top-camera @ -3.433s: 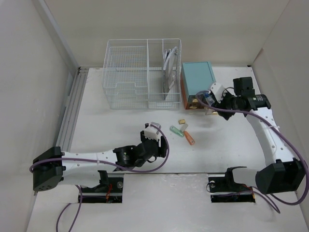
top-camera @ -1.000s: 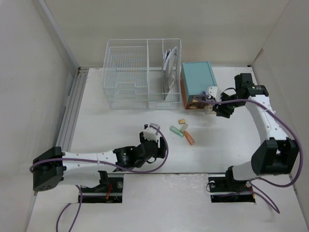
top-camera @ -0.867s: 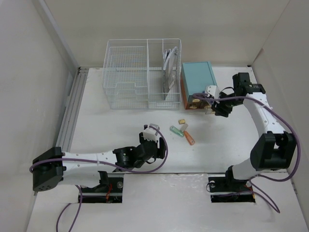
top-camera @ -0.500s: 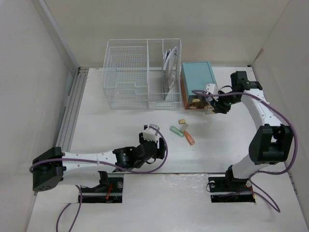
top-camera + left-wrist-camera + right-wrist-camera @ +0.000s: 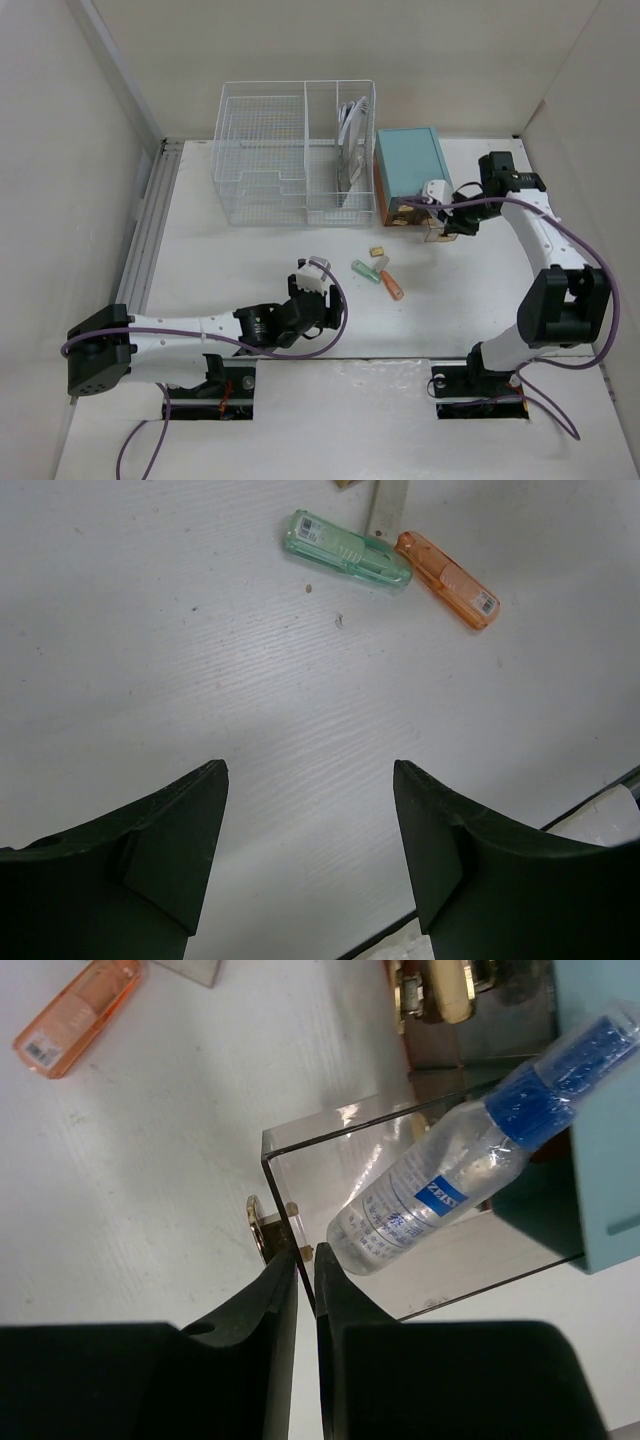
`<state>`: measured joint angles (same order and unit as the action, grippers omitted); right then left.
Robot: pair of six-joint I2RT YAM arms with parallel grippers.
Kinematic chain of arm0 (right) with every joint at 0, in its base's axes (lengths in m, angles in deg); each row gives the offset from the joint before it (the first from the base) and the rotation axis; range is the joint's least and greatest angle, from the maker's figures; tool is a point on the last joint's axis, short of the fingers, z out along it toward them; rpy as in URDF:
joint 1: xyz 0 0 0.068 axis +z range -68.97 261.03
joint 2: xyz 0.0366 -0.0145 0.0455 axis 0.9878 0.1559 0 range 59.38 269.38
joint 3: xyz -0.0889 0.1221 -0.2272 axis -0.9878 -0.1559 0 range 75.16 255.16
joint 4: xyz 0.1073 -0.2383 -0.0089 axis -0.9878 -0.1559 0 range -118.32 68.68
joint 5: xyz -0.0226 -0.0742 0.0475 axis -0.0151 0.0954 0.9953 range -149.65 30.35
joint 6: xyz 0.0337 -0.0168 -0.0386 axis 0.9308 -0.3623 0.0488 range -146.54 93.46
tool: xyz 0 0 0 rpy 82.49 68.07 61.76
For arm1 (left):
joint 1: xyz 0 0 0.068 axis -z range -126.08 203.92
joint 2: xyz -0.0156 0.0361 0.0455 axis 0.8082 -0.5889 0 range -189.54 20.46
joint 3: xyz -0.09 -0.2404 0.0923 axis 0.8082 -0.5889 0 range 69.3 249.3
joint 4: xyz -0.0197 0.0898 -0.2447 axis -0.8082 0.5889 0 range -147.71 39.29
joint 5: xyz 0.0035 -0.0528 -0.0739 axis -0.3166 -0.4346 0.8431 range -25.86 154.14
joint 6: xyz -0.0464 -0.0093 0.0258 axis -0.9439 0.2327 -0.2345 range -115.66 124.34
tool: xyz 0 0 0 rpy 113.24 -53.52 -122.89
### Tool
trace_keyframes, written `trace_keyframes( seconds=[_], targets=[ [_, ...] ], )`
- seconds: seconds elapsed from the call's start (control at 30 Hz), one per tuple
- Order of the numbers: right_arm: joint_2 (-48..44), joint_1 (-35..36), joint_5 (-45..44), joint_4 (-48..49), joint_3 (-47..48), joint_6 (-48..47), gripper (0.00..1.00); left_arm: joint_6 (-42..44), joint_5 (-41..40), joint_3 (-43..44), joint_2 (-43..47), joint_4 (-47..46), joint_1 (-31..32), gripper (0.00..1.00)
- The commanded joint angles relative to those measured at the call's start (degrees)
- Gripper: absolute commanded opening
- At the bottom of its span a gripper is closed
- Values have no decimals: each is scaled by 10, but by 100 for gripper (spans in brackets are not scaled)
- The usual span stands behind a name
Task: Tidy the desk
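Close view from the right wrist: right pincer [image 5: 305,1280], fingers almost together, clamped on the thin front wall of a clear drawer [image 5: 330,1165], just beside its small gold knob [image 5: 258,1225]. Inside the drawer, a small clear bottle [image 5: 440,1195] with a blue cap, leaning with its cap sticking up above the drawer. Behind it, the teal drawer box [image 5: 410,165], standing at the back right of the desk [image 5: 230,270], with the drawer drawn partly out of its front.

Nearer the front of the desk, left pincer [image 5: 308,800], fingers wide apart, holding nothing, hovering low over bare white surface. Just ahead of it, loose on the desk: a green plastic stick [image 5: 345,548] and an orange plastic stick [image 5: 448,578], ends close together, with a clear piece [image 5: 388,505] reaching down between them. A little farther back, a tiny gold-coloured item [image 5: 378,251].

At the back, left of the teal box, a white wire basket [image 5: 262,150]. In its right-hand compartment, a few thin flat things standing on edge, too small to identify.

Judged as partly done: bottle already in the drawer, drawer not yet shut. Most likely left to do: gathering the loose small items into the drawer or the basket, then pushing the drawer home.
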<state>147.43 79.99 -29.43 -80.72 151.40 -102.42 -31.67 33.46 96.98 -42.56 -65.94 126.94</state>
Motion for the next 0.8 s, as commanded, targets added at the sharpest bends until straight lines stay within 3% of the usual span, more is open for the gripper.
trace_keyframes(
  seconds=[0.0, 0.77],
  targets=[
    [-35, -3, -9, -63, -10, -3, 3, -4, -10, -3, 11, -9, -1, 63],
    [-59, -3, -20, -80, -38, -9, 9, 1, -4, -3, 16, -9, -1, 63]
  ],
)
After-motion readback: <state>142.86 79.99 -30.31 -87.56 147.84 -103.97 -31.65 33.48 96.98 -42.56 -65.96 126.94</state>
